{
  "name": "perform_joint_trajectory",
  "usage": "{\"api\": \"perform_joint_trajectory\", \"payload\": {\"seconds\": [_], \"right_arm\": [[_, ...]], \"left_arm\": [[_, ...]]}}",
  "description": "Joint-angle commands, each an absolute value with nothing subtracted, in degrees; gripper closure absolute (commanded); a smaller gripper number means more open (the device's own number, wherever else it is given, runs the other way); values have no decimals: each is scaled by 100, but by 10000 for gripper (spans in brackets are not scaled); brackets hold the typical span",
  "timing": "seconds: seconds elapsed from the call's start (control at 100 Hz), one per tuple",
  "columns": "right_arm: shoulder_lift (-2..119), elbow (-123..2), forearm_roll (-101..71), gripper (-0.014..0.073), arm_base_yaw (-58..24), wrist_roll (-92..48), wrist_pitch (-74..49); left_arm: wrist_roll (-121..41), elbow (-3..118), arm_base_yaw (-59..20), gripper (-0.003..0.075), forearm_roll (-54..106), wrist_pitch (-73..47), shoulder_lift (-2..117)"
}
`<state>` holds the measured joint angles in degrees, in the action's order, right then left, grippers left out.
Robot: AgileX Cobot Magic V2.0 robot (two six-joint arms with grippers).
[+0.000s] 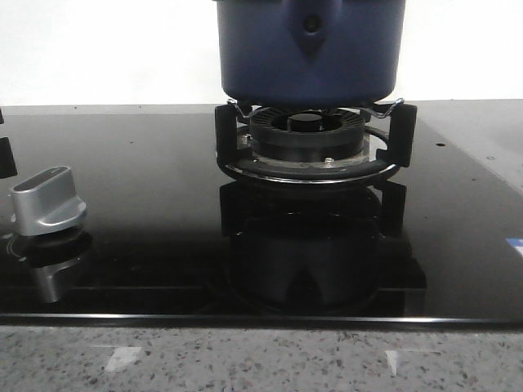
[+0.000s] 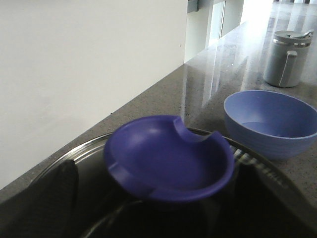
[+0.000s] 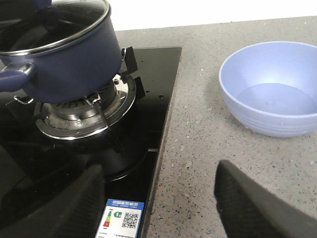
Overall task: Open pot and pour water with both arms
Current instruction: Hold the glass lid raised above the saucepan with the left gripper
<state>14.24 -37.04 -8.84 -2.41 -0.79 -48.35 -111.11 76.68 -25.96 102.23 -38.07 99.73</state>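
The dark-blue pot (image 1: 310,49) stands on the gas burner (image 1: 309,139), with its teardrop handle mount facing me. In the right wrist view the pot (image 3: 64,59) carries a glass lid (image 3: 54,27) with a metal rim. In the left wrist view the lid's blue dished knob (image 2: 168,158) sits between my left gripper's dark fingers (image 2: 62,193). My left gripper (image 2: 158,203) is open around the knob, and the view is blurred. My right gripper (image 3: 158,208) is open and empty, low over the stove's right edge, apart from the pot.
A light-blue bowl (image 3: 272,89) stands on the speckled counter right of the stove; it also shows in the left wrist view (image 2: 270,121). A grey lidded jug (image 2: 290,57) stands beyond it. A silver stove knob (image 1: 47,200) is at the front left. A wall runs behind.
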Motion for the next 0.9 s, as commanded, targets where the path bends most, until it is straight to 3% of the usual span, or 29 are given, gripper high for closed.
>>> {"api": "perform_joint_trajectory", "payload": {"seconds": [0.0,0.89], "right_arm": [[1544,-3893,-859,158,-267,-128,-4367],[1544,-3893,-859,158,-267,-128,-4214]], "left_arm": [[-11101,7876,-2571,163,10722,-4033,9823],[-11071,8283,-2615,195,10722,-4599,10172]]}}
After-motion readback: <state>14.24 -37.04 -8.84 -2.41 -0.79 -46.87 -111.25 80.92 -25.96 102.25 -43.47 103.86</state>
